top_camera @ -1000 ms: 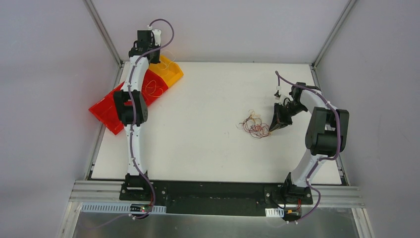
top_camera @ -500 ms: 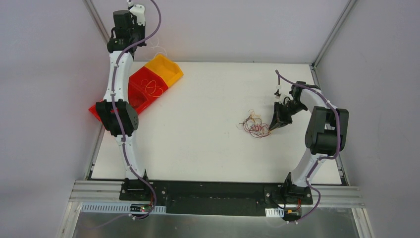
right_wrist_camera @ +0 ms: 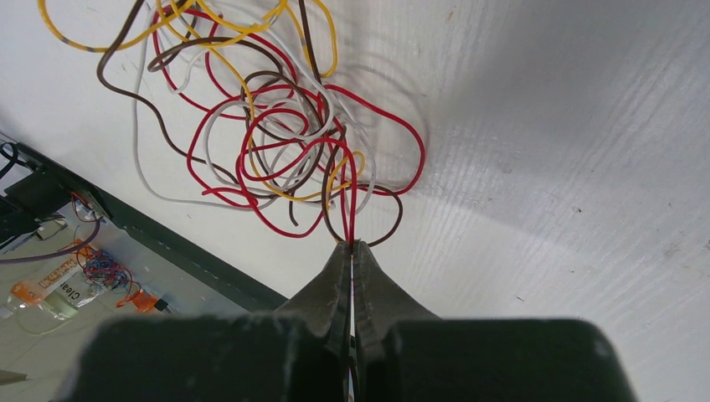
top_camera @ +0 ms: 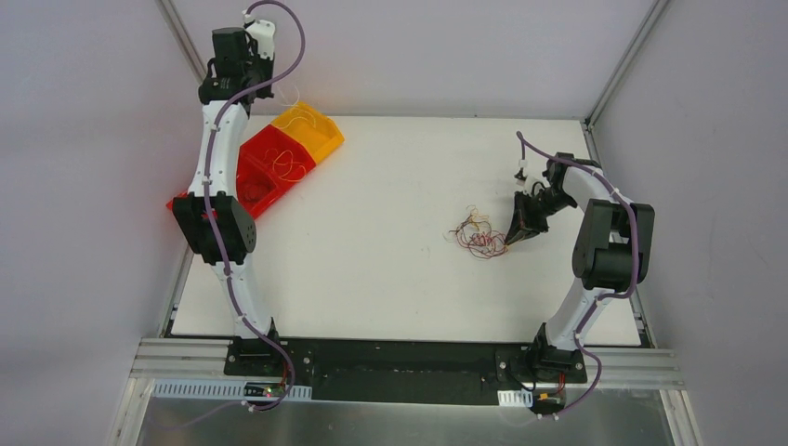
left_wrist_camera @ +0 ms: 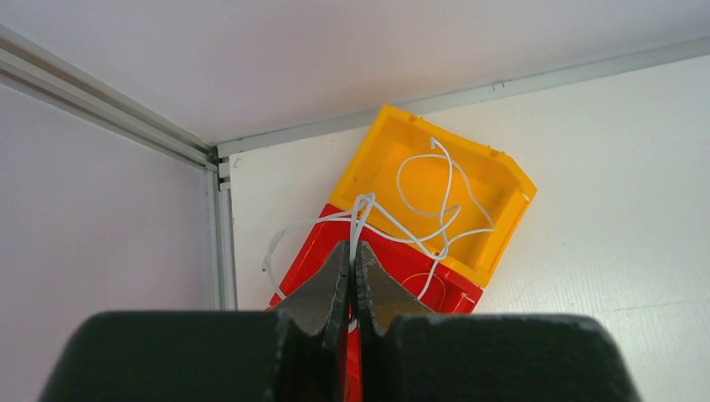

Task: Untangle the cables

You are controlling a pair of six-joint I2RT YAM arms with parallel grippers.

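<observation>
A tangle of thin cables (top_camera: 478, 234) in red, yellow, white and brown lies on the table right of centre; it lies in the upper left part of the right wrist view (right_wrist_camera: 268, 134). My right gripper (top_camera: 513, 237) (right_wrist_camera: 352, 244) is shut on red strands at the tangle's right edge. My left gripper (left_wrist_camera: 352, 248) is raised high over the far left corner and is shut on a white cable (left_wrist_camera: 435, 197) that hangs down into the yellow bin (left_wrist_camera: 494, 180) and over the red bin (left_wrist_camera: 402, 268). In the top view the left gripper (top_camera: 240, 82) is above the bins, and the white cable (top_camera: 295, 113) shows over the yellow bin (top_camera: 311, 133).
The red bin (top_camera: 265, 172) next to the yellow one holds loose thin wires. Metal frame posts (top_camera: 190, 51) rise at the far corners. The table's left edge rail (left_wrist_camera: 219, 243) runs beside the bins.
My left arm has swung up and back from low over the bins to high over the far left corner, lifting the white cable. The right arm and the tangle have not moved.
</observation>
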